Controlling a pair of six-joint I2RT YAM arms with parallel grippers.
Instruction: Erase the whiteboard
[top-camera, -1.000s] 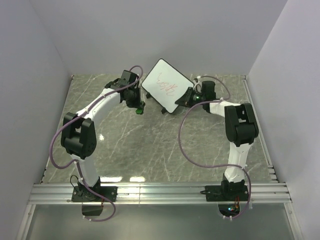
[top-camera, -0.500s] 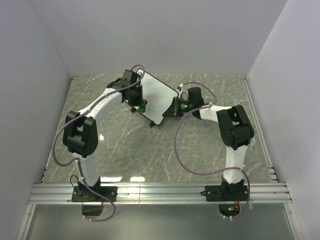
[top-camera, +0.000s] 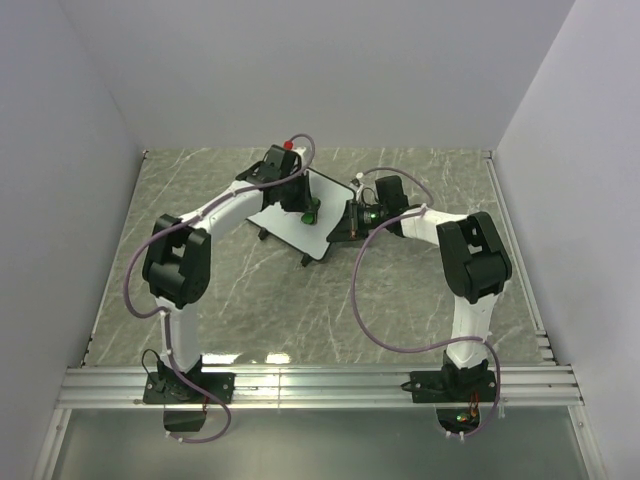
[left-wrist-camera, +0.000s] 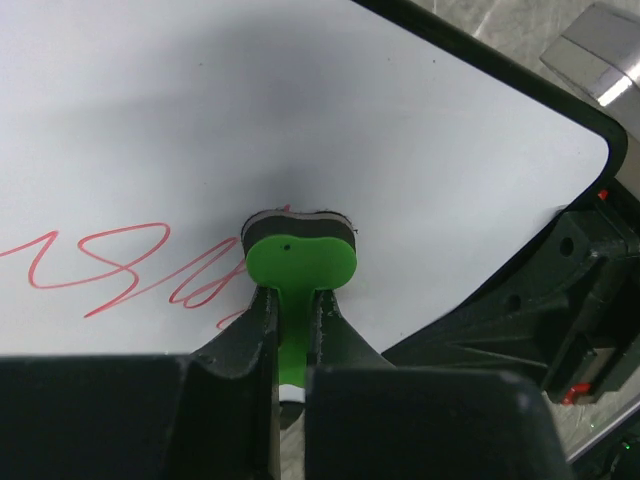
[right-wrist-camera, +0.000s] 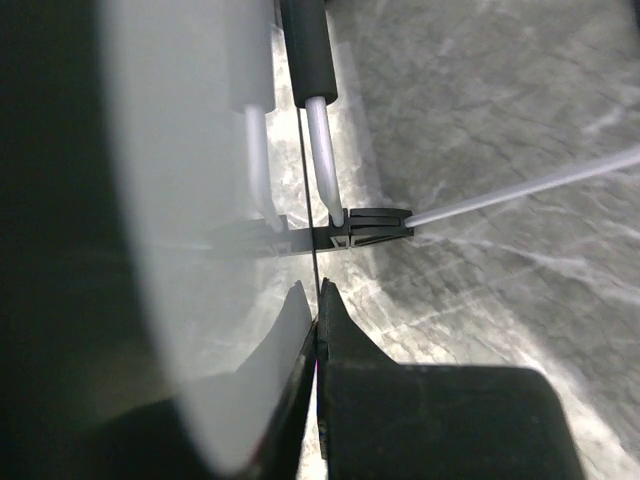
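Note:
The whiteboard (top-camera: 288, 224) is held tilted, low over the table's back middle, and bears a red scribble (left-wrist-camera: 110, 272). My left gripper (top-camera: 308, 210) is shut on the stem of a green eraser (left-wrist-camera: 300, 262). The eraser's dark pad presses on the white face (left-wrist-camera: 300, 120) just right of the scribble. My right gripper (top-camera: 348, 222) is shut on the board's right edge. The right wrist view shows the board edge-on, as a thin line between the fingers, with its face (right-wrist-camera: 190, 200) to the left. My left gripper's (left-wrist-camera: 290, 300) fingers hide the scribble's right end.
The grey marble table (top-camera: 250, 300) is walled at the left, back and right. An aluminium rail (top-camera: 320, 385) carrying both arm bases runs along the near edge. A purple cable (top-camera: 365, 300) loops off the right arm. A black foot (top-camera: 305, 261) hangs under the board.
The board has swung left and toward the near edge, still tilted. My left gripper has moved right with the eraser, from beside the board onto its face. The right gripper has closed tighter on the edge.

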